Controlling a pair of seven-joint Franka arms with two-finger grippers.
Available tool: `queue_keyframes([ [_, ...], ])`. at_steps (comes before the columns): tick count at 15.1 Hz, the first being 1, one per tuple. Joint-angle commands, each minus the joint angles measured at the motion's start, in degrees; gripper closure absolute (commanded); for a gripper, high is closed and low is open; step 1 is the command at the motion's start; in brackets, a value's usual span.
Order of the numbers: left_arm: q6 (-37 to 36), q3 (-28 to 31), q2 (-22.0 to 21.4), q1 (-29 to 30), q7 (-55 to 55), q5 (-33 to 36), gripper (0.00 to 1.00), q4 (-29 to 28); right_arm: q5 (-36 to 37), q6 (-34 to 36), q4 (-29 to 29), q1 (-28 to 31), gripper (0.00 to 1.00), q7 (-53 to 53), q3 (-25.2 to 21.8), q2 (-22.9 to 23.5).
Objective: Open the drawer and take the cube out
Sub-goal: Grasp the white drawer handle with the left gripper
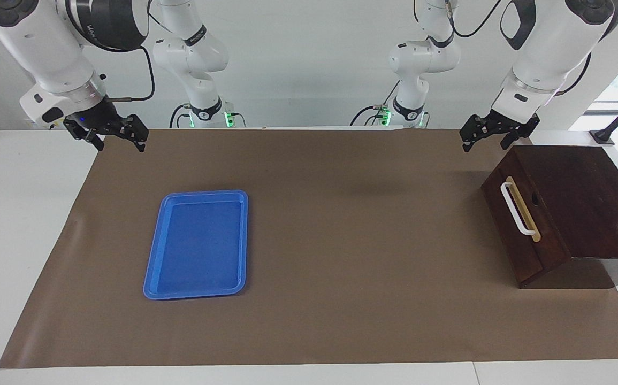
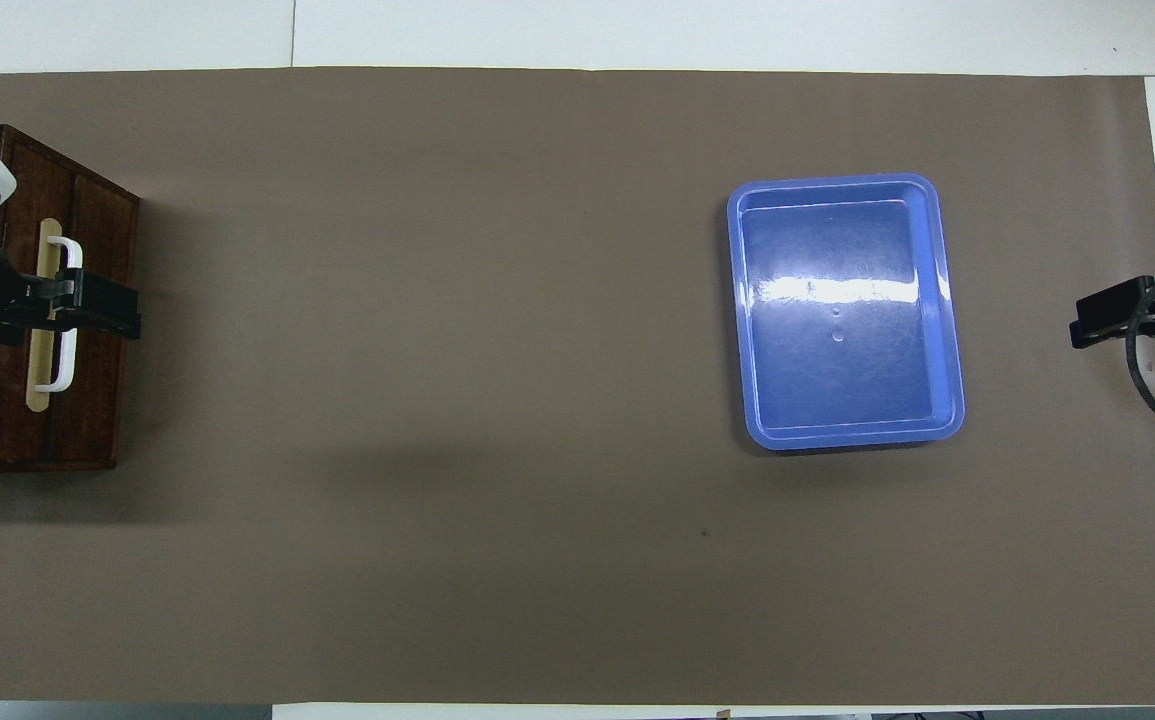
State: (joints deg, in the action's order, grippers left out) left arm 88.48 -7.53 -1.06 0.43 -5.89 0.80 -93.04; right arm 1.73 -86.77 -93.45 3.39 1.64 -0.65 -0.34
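Note:
The dark brown drawer (image 1: 513, 238) stands shut at the left arm's end of the table, its white bar handle (image 1: 517, 209) on a tan strip across the front. It also shows in the overhead view (image 2: 97, 400). The yellow cube is hidden. My left gripper (image 1: 484, 147) hangs open and empty in the air by the drawer's top corner, apart from the handle; in the overhead view (image 2: 122, 318) it covers the handle (image 2: 62, 365). My right gripper (image 1: 121, 147) waits open and empty over the mat's edge at the right arm's end (image 2: 1087, 325).
A flat blue tray (image 1: 199, 243) lies empty on the brown mat (image 1: 351, 240) toward the right arm's end; it also shows in the overhead view (image 2: 845, 310). White table shows around the mat.

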Motion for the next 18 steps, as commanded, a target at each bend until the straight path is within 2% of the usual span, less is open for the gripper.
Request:
queue_keyframes([
  [1,-0.8,0.1,0.4,0.1,0.9,-0.6,0.00,1.0,0.8,-0.7,-1.5,0.7,0.00,1.2,0.4,-1.2],
  [10,0.2,0.0,-0.2,0.8,0.3,0.0,0.00,0.4,0.8,-0.7,-1.5,0.7,0.00,1.1,0.4,-1.2],
  [11,2.0,0.0,-0.3,0.7,0.7,1.4,0.00,0.0,0.8,-0.7,-1.5,0.7,0.00,1.1,0.4,-1.2],
  [13,10.9,-0.2,-0.4,-0.1,0.9,6.9,0.00,-4.6,0.8,-0.7,-1.5,0.7,0.00,1.1,0.4,-1.2],
  [18,28.1,-0.3,2.8,-1.1,0.7,21.8,0.00,-13.7,0.8,-0.6,-1.6,0.7,0.00,1.3,0.3,-1.2],
])
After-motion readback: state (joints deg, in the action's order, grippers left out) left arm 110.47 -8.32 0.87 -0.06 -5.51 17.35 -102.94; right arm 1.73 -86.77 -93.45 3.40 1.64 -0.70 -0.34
